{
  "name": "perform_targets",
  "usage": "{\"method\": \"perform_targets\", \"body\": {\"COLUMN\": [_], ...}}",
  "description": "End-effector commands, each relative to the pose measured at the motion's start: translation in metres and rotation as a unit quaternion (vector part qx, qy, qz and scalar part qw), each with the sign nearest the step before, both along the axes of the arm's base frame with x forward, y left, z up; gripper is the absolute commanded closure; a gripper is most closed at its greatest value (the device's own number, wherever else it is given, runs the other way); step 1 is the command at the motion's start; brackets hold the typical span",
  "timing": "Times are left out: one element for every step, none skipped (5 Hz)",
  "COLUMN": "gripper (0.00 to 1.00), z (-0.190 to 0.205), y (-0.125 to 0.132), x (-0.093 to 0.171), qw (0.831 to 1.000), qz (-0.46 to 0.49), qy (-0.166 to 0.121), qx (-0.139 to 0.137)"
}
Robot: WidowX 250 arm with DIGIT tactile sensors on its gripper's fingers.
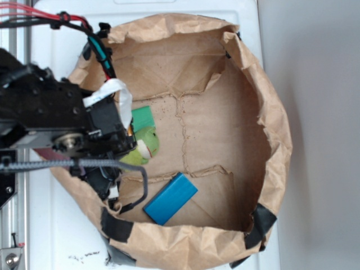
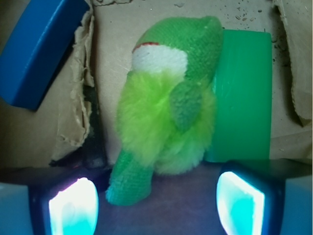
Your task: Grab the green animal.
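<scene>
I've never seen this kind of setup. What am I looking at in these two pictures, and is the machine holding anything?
The black machine is a robot arm. One picture looks down from above; the other comes from a camera on the arm's wrist, just behind its gripper. Its jaws stand open, holding nothing. Below is a brown paper bag with rolled-down sides. Inside lie the green animal, a fuzzy plush toy, resting against a flat green block, and a blue block lying apart. The toy lies just ahead of the jaws.

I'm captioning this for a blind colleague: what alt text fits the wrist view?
A fuzzy green plush frog lies just ahead of the open gripper fingers, resting against a flat green block. A blue block sits at upper left on the brown paper floor.
</scene>
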State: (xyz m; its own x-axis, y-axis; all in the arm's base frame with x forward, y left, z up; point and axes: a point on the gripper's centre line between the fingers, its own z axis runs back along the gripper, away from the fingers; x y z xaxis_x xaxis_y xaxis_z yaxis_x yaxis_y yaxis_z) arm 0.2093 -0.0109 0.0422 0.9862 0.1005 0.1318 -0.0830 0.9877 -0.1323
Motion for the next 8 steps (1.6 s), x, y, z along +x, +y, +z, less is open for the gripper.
{"method": "perform_targets", "body": {"gripper": [0.00,0.00,0.00,0.00,0.00,0.00,0.00,0.00], "z": [0.0033,0.0041,0.0032,0.0043,0.0041,0.0025,0.0022,0.0026], "y": [-0.0032,-0.0023,-0.0039,-0.0015,-0.0010,-0.0030,-0.0040,-0.0035], "x": [0.0105,0.0106,0.0091,0.0126,0.0161,0.0182,0.0183,0.0159], "qw": [1.000,1.000,1.000,1.000,1.000,1.000,1.000,0.999], "qz": [0.000,0.004,0.001,0.008,0.015,0.023,0.027,0.027], "qy": [-0.011,-0.013,-0.014,-0.012,-0.010,-0.011,-0.013,-0.019], "qx": [0.002,0.001,0.004,0.000,0.000,0.005,0.008,0.007]}}
